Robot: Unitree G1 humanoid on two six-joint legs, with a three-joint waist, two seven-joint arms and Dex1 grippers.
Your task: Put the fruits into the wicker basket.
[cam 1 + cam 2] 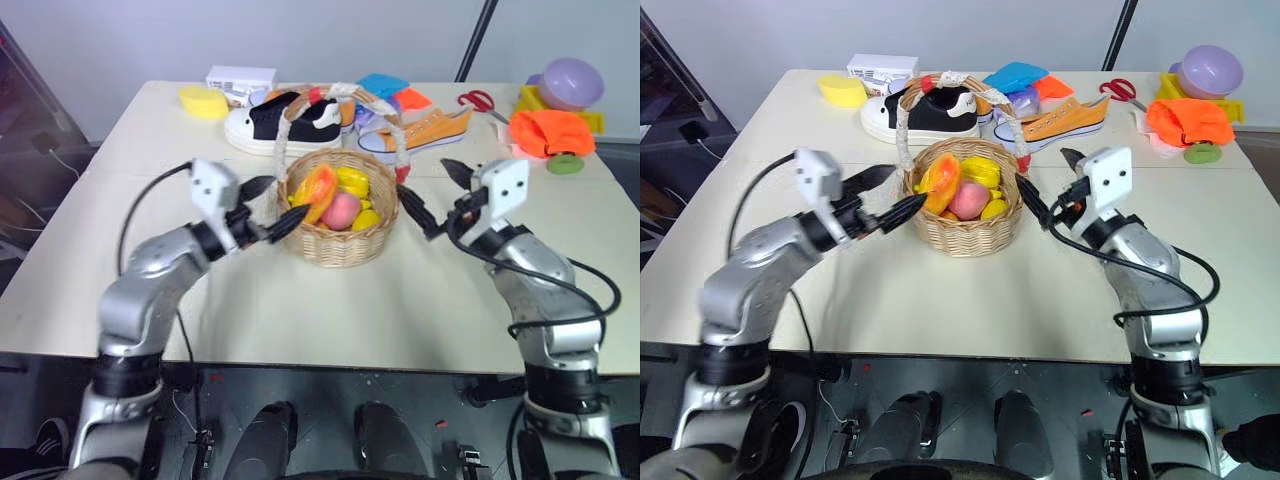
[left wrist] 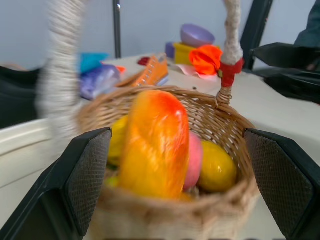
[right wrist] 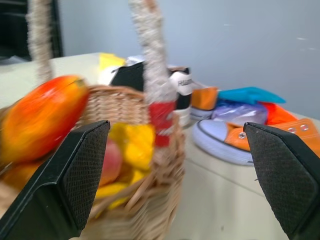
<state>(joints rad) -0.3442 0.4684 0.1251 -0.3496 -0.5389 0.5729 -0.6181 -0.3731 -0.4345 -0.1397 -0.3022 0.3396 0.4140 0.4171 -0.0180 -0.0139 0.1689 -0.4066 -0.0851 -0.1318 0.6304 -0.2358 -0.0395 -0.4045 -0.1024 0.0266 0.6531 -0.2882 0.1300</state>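
**Both fruits sit in the basket, 2 grippers spread wide beside it**

The round tan woven wicker basket [image 1: 340,235] with its tall arched handle wrapped in white with red bands [image 1: 400,135] stands near the middle of the pale table [image 1: 300,310]. Inside it, the oval orange-yellow toy mango [image 1: 313,192] leans up against the rim on the robot's left side, rising above the edge. The smooth pink-red toy peach [image 1: 340,211] lies just beside the mango, toward the basket's centre. Other yellow pieces [image 1: 352,181] fill the space behind and beside the peach; what they are cannot be told.

The left gripper [image 1: 273,205] hangs at the basket's left rim, fingers released and spread wide, holding nothing. Its lower black finger [image 1: 290,221] is close against the basket wall near the mango; whether it touches cannot be told. The right gripper [image 1: 434,194] hovers just off the basket's right side, near the handle's foot, jaws also spread and empty.

At the far end of the table lie a black-and-white sneaker [image 1: 275,122], an orange-and-white sneaker [image 1: 425,130], a flat yellow sponge [image 1: 203,101], a white box [image 1: 241,78], red-handled scissors [image 1: 480,100], a crumpled orange cloth [image 1: 550,132] and a purple bowl [image 1: 571,82].
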